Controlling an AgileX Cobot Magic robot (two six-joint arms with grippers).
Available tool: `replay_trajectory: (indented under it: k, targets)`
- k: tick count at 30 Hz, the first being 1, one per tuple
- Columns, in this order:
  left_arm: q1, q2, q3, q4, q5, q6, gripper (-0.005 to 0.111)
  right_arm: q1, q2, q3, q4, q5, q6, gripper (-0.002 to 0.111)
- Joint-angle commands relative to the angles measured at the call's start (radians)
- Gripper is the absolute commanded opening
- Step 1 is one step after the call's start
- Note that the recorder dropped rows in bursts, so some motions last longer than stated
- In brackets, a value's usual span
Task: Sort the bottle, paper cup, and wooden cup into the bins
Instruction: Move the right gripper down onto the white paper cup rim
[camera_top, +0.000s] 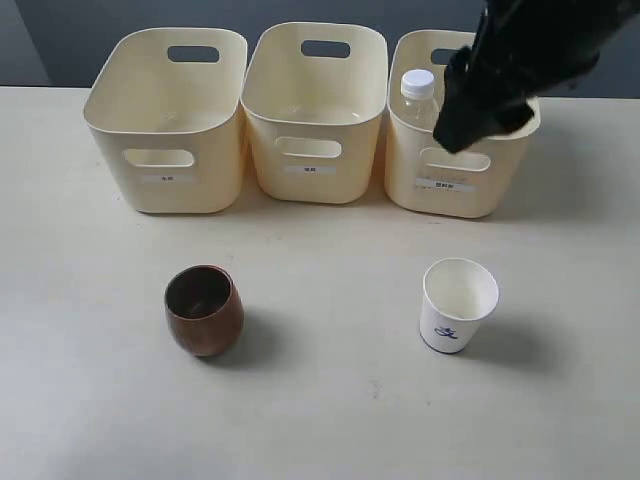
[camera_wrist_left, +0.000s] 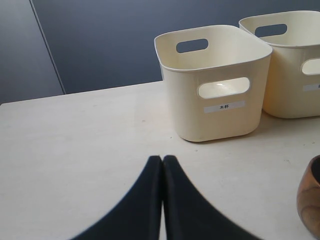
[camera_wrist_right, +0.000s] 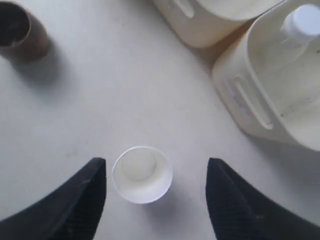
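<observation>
The bottle (camera_top: 418, 88) stands upright inside the right bin (camera_top: 445, 190). Only its white cap and clear shoulders show above the rim. The bin wall hides the rest in the exterior view, and the right wrist view shows it blurred and cut off at the picture's edge. The black right arm (camera_top: 520, 60) covers that bin's far corner, and in the exterior view its fingers cannot be told apart. The small white labels on the bin fronts are too small to read there.

The right gripper (camera_wrist_right: 155, 161) is released, with its two fingers spread wide and nothing between them or touching them. In its wrist view the paper cup (camera_wrist_right: 142, 175) stands upright on the table (camera_top: 330, 400), seen from above between the two fingers and touching neither. In the exterior view the arm is up by the right bin, well apart from the paper cup (camera_top: 458, 304), which stands in front of that bin. The bottle sits off to the side of the open fingers, not between them.

The wooden cup (camera_top: 204, 310) stands upright in front of the left bin (camera_top: 165, 120) and is half cut off in the left wrist view. The middle bin (camera_top: 315, 110) and the left bin hold nothing that can be seen.

The left gripper (camera_wrist_left: 162, 160) is clenched, its fingertips pressed together on nothing. It points toward the left bin and does not show in the exterior view.
</observation>
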Motion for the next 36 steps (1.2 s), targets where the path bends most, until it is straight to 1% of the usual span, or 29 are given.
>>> replay_trajectory:
  k: [1,5,14,22,29,36]
  targets:
    - [-0.004,-0.005,0.001,0.002,0.000,-0.002,0.000,0.039,-0.030,0.124,-0.002,-0.001,0.019,0.057]
    - [-0.004,-0.005,0.001,0.002,0.000,-0.002,0.000,0.061,-0.028,0.215,0.046,-0.001,0.019,0.057]
    - [-0.004,-0.005,0.001,0.002,0.000,-0.002,0.000,0.070,-0.028,0.324,0.010,-0.001,0.019,0.057]
    - [-0.004,-0.005,0.001,0.002,0.000,-0.002,0.000,0.070,0.034,0.328,0.023,-0.001,0.019,0.057]
    - [-0.004,-0.005,0.001,0.002,0.000,-0.002,0.000,0.126,0.134,0.328,0.008,-0.001,0.012,0.057]
    - [-0.004,-0.005,0.001,0.002,0.000,-0.002,0.000,0.136,0.244,0.328,-0.067,-0.111,0.014,0.057]
